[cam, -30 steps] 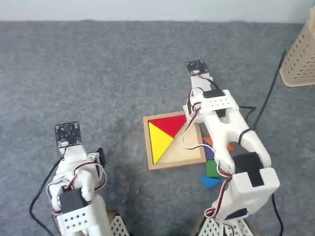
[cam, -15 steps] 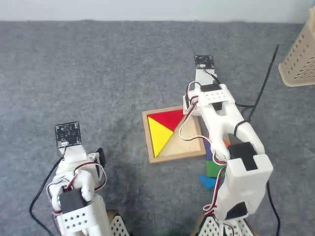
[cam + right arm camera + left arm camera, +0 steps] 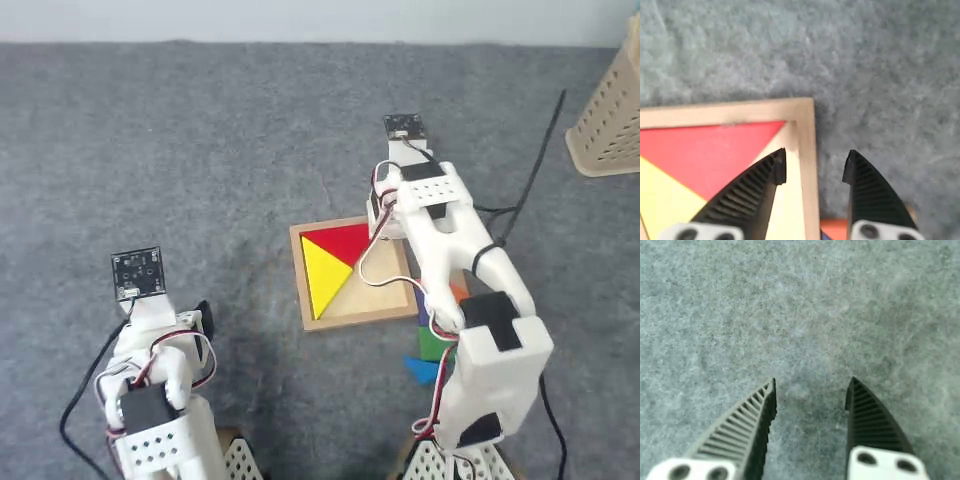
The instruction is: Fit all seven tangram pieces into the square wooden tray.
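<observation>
right gripper (image 3: 814, 165) — jaws apart, empty, astride right rim of square wooden tray (image 3: 740, 111), far corner | flat green tangram piece (image 3: 432, 345) lies behind jaws, basewards — right arm nearer | left gripper (image 3: 810, 390) agape, well apart

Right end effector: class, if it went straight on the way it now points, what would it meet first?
The right end effector would likely meet the tray rim near its corner, which it straddles; depth is unclear.
</observation>
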Motion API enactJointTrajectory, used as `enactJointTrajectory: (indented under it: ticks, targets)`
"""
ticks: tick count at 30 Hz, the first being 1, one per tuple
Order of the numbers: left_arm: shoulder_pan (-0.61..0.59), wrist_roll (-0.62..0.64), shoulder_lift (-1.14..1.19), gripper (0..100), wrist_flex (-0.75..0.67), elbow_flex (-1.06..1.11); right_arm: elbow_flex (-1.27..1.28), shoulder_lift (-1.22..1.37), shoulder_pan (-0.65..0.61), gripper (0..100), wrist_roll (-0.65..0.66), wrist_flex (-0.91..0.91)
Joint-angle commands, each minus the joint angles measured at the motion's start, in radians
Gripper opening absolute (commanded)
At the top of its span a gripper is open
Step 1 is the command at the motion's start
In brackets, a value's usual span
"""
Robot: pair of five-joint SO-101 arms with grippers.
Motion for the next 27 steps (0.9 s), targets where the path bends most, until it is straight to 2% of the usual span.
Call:
enactJointTrajectory:
  ticks: [1, 5, 11, 17, 21, 27]
  targets:
    - [0.002, -0.005, -0.014, 22, 0.005, -0.013, -0.023, -0.226, 0.001, 19.1, 0.12, 0.105]
    - [0.002, -0.005, -0.014, 22, 0.005, -0.013, 0.081, -0.337, 0.01, 19.1, 0.241, 0.12]
    - [0.002, -0.005, -0.014, 22, 0.005, -0.013, 0.226, -0.371, 0.058, 19.3, 0.511, 0.15]
    - [0.002, -0.005, -0.014, 22, 0.005, -0.013, 0.325, -0.371, 0.165, 19.5, 0.631, 0.142]
    - [0.002, -0.005, -0.014, 22, 0.005, -0.013, 0.451, -0.371, 0.189, 19.5, 0.718, 0.012]
    - [0.002, -0.005, -0.014, 22, 0.005, -0.013, 0.512, -0.36, 0.222, 19.5, 0.73, -0.088]
